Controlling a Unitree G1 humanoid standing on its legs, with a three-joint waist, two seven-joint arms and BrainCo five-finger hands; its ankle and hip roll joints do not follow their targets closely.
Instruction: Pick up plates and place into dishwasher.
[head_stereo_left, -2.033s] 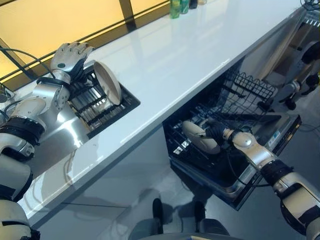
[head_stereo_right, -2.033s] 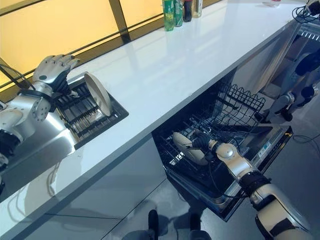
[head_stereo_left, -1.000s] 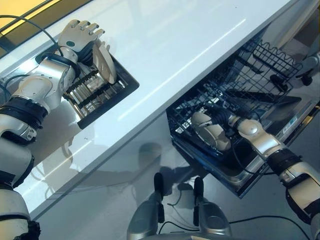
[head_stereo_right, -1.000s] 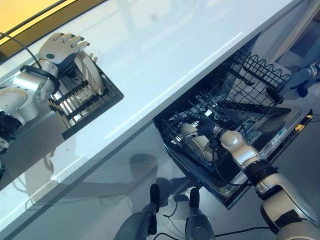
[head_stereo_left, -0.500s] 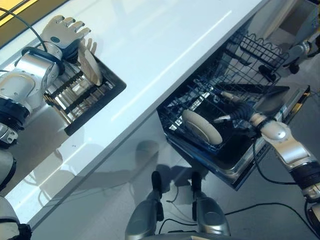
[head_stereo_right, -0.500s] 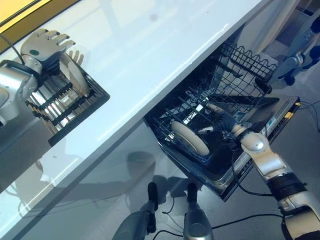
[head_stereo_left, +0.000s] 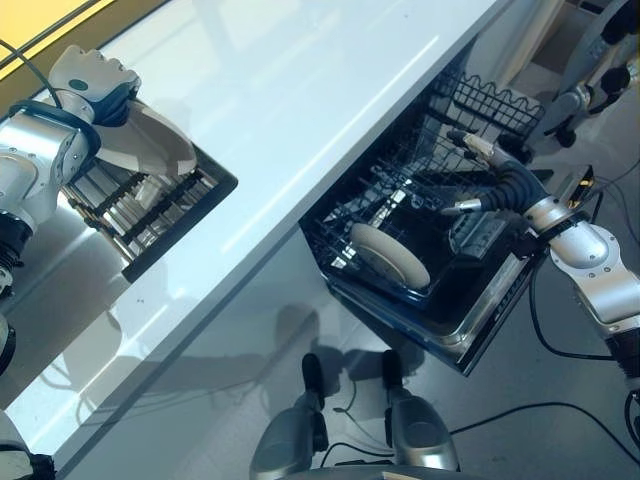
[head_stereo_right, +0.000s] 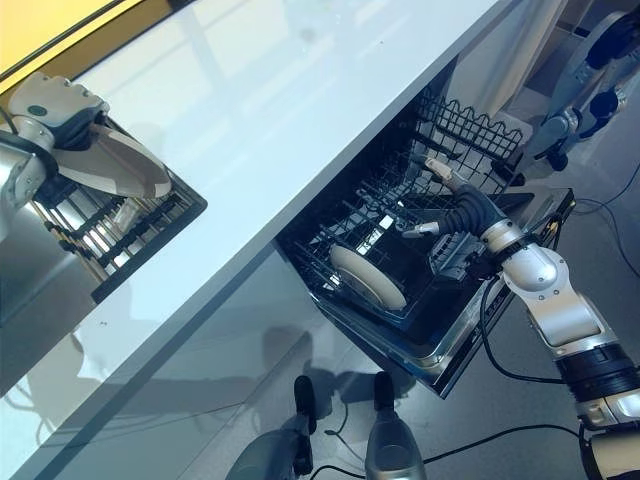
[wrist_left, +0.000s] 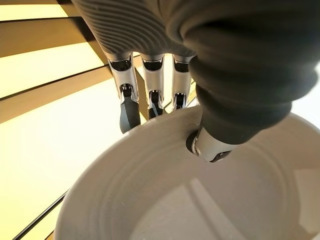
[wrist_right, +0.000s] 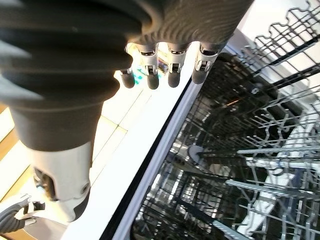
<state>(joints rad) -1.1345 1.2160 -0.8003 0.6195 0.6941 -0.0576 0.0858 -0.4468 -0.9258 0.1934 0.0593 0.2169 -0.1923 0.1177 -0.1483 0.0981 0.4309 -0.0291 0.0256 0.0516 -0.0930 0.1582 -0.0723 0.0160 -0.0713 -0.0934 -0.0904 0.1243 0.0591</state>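
Left hand (head_stereo_left: 88, 82) grips a plate (head_stereo_left: 148, 148) above the rack (head_stereo_left: 160, 215); right hand (head_stereo_left: 497, 180), fingers spread, empty, beside second plate (head_stereo_left: 388, 254) in dishwasher basket (head_stereo_left: 440, 170).

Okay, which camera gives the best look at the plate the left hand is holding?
The left wrist view: the plate is seen close up, with the left hand pinching its rim, fingers behind and thumb in front. Both eye views show it small, lifted over the dish rack.
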